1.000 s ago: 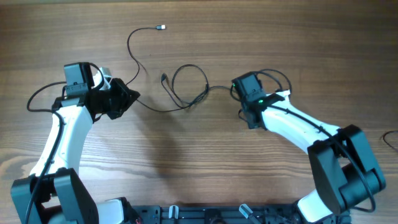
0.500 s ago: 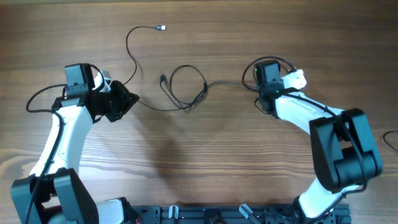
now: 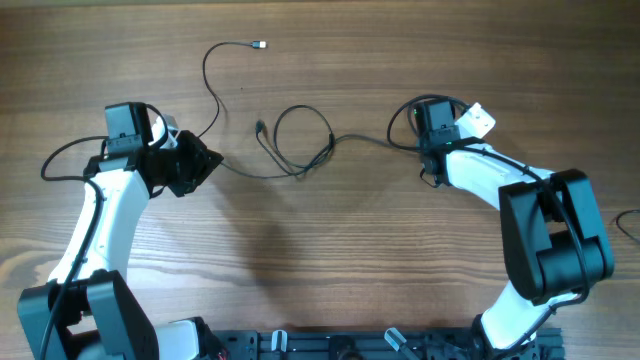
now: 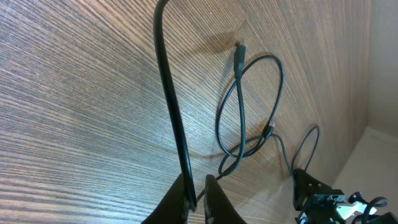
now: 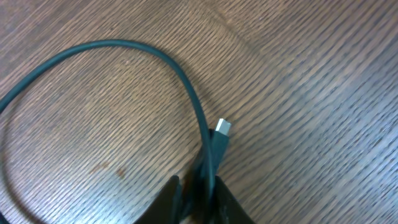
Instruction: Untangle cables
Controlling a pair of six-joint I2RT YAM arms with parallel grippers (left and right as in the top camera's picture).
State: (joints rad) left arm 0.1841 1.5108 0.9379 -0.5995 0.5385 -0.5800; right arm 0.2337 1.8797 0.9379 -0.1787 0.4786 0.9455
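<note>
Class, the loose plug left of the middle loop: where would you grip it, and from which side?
Probably the cord just behind the plug, from above on its left, jaws across it: it lies flat, the loop crowds its right, and bare table lies left.

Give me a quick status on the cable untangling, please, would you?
Left tool shut on a cable strand. Right tool closing on cable beside its plug. Tangled loop lies on table between them. Nothing in the way.
</note>
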